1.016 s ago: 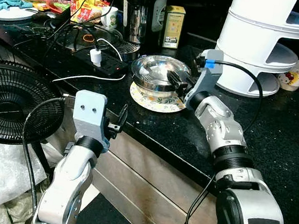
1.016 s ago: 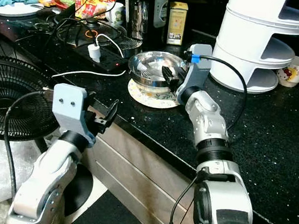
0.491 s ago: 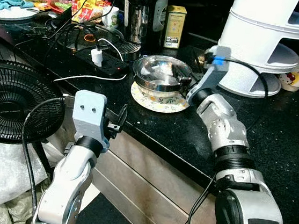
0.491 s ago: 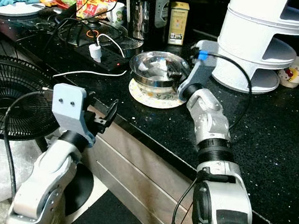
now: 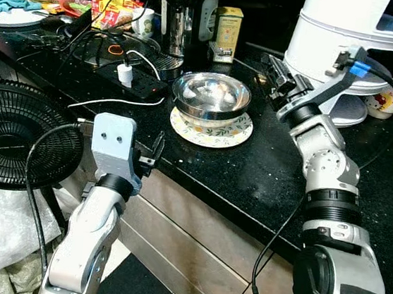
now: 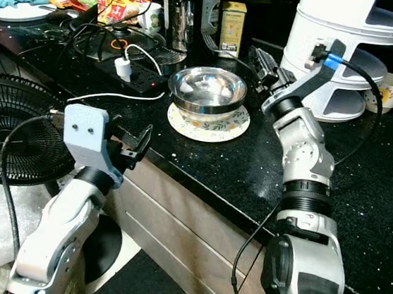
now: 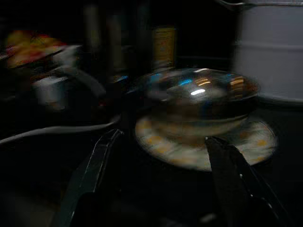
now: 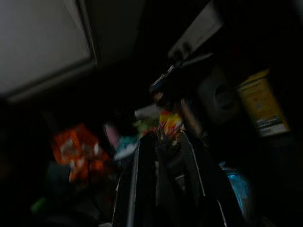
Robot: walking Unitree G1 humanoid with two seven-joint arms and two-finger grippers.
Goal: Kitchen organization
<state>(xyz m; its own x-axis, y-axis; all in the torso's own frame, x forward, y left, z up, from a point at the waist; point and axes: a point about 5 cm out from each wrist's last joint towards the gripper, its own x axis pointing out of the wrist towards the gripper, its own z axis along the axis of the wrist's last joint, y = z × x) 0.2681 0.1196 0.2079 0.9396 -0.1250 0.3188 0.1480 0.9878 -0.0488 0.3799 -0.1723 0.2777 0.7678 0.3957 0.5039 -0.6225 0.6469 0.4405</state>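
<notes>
Black speckled stone makes up the kitchen counter (image 5: pixel 265 169), crowded toward the back and bare near its front edge. On it, just inside that edge, a steel bowl (image 5: pixel 211 95) sits on a flowered saucer (image 5: pixel 211 127), the likeliest pair to be tidied. The bowl looks light, rigid and slick, so a pinch across its thin rim should hold better than any grip on the rounded wall; the saucer is probably ceramic and would chip if dragged or dropped, and the bowl may slide on it. The right gripper (image 5: pixel 279 75) is raised above the counter between the bowl and the white tiered rack (image 5: pixel 338 57), its fingers drawn nearly together and holding a fork. The left gripper (image 5: pixel 154 153) hangs in front of the counter's edge with its fingers spread and empty, pointing toward the bowl. Behind the bowl stand a dark coffee maker (image 5: pixel 179 17) and a yellow tin (image 5: pixel 228 34), while a white charger (image 5: pixel 126 74) and trailing cables lie to the left, close enough to snag. A small printed cup (image 5: pixel 387 99) sits beyond the rack, and a black fan (image 5: pixel 13 133) stands below the counter.
</notes>
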